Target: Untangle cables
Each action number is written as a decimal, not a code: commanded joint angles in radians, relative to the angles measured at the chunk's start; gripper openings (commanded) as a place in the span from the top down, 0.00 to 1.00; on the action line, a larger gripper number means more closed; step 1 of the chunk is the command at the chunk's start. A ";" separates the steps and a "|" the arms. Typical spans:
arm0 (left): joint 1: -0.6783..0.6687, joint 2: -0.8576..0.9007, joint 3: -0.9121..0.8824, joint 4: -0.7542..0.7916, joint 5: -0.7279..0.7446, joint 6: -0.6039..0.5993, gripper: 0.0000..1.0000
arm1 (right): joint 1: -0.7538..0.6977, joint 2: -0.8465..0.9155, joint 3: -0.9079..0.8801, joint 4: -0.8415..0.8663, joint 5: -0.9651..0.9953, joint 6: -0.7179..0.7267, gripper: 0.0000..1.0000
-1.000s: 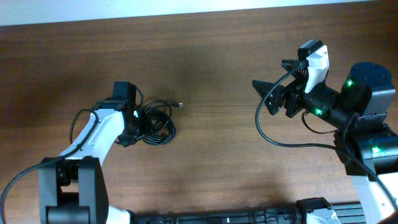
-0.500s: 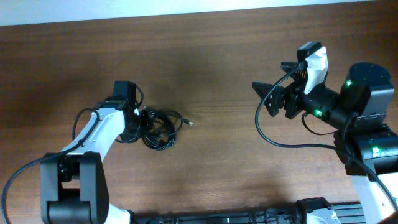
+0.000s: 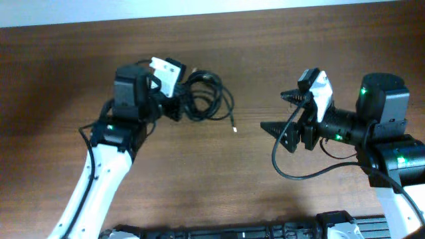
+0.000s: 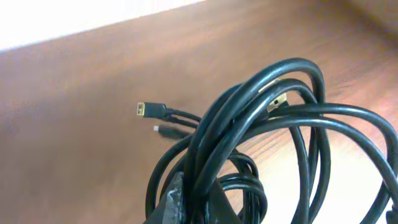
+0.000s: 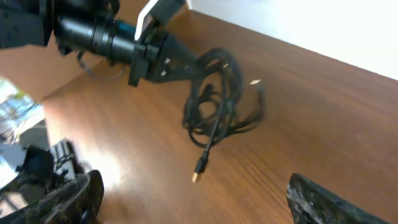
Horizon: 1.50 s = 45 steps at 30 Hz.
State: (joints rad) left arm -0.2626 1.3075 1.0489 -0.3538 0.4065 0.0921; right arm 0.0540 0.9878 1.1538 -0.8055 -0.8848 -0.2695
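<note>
Cables hang clamped in left gripper, well apart from wide-open right gripper.

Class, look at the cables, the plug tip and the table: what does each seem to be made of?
Cables: black rubbery or plastic sheath, semi-gloss, with soft highlights along the bends. Plug tip: probably metal, gold-coloured and shiny. Table: wood or wood-look laminate, brown with grain streaks, smooth with a faint sheen.

Left hand is clamped tight; right hand gapes wide.
</note>
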 commanded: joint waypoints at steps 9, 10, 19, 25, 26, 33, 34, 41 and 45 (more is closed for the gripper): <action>-0.205 -0.077 0.020 0.280 0.261 0.063 1.00 | -0.002 0.001 -0.003 -0.010 -0.064 -0.119 0.06; -0.217 -0.077 0.020 0.291 0.261 0.063 1.00 | -0.002 0.001 -0.003 -0.010 -0.063 -0.119 0.06; -0.285 -0.077 0.020 0.369 0.285 0.061 1.00 | -0.002 0.000 -0.003 -0.012 -0.033 -0.115 0.67; -0.285 -0.077 0.020 0.369 0.034 -0.043 1.00 | -0.002 0.000 -0.003 -0.044 -0.035 -0.115 0.79; -0.285 -0.077 0.020 0.372 0.034 -0.043 1.00 | -0.002 0.000 -0.003 -0.046 -0.035 -0.115 0.58; -0.275 -0.078 0.020 0.365 0.034 -0.008 1.00 | -0.003 -0.005 -0.003 -0.025 0.094 -0.115 0.16; -0.269 -0.079 0.020 0.364 0.034 -0.008 1.00 | -0.003 -0.008 -0.003 -0.019 0.116 -0.115 0.16; -0.222 -0.083 0.020 0.355 0.078 0.033 1.00 | -0.060 -0.068 -0.003 0.108 0.278 0.069 0.07; -0.219 -0.086 0.020 0.397 0.225 0.032 1.00 | -0.101 -0.070 -0.003 0.098 0.256 0.099 0.06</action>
State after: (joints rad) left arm -0.4843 1.2545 1.0492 -0.0017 0.4843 0.1123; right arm -0.0227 0.9215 1.1526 -0.6991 -0.6540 -0.2337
